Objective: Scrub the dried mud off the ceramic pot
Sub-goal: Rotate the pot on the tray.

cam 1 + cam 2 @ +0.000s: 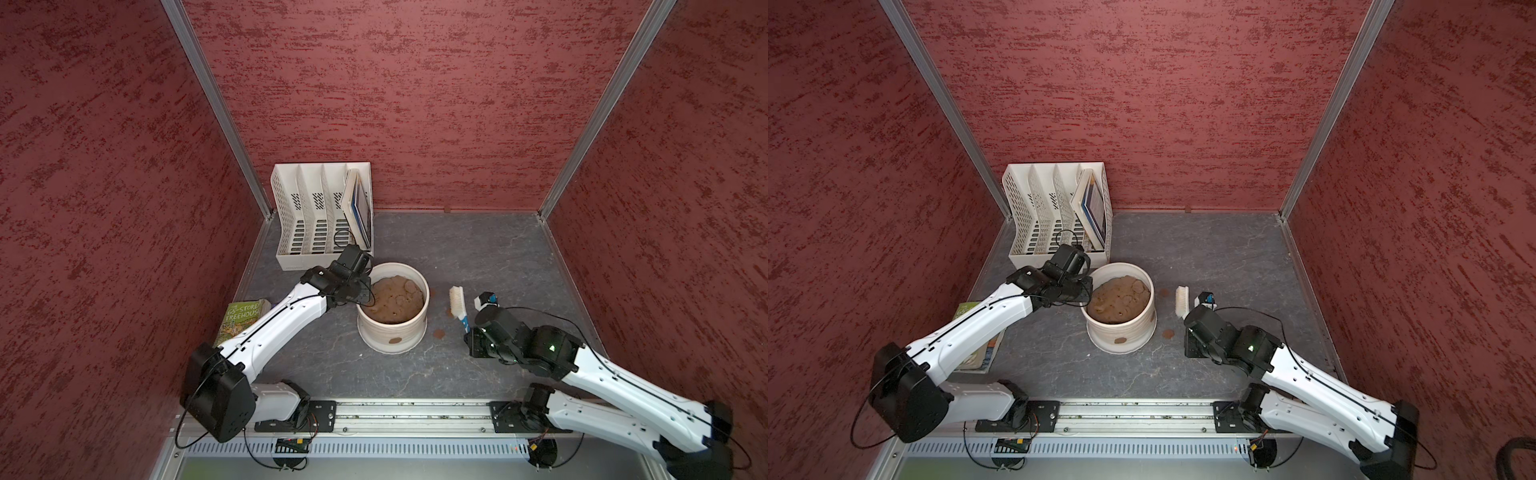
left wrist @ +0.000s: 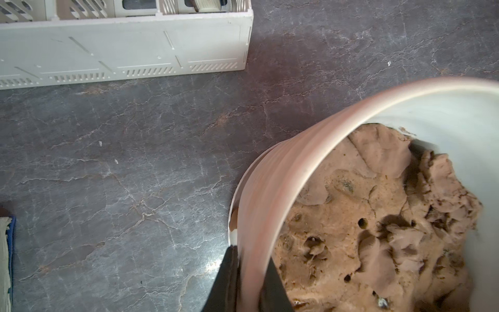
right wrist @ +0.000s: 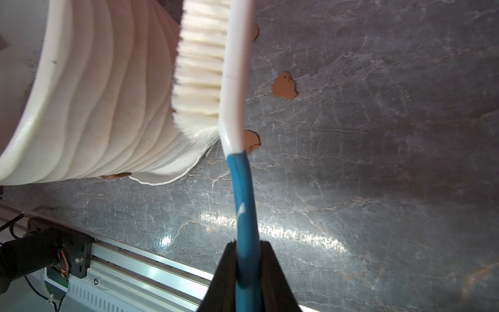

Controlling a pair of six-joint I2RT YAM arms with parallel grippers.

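Left end effector (image 2: pixel 249 272) — clamped on ceramic pot (image 2: pixel 283 173) rim.

The left gripper (image 2: pixel 249 281) pinches the rim of the ceramic pot (image 2: pixel 283 167), a lumpy brown mound (image 2: pixel 364 216) inside.

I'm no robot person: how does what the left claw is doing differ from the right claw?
The left gripper pinches the thick rim of the cream-white ribbed ceramic pot, one finger outside, one inside; the right gripper clamps the blue handle of a white-bristled scrub brush. The left gripper touches the pot; the right gripper holds its brush beside the pot, with a gap in both top views. Both are shut on something.
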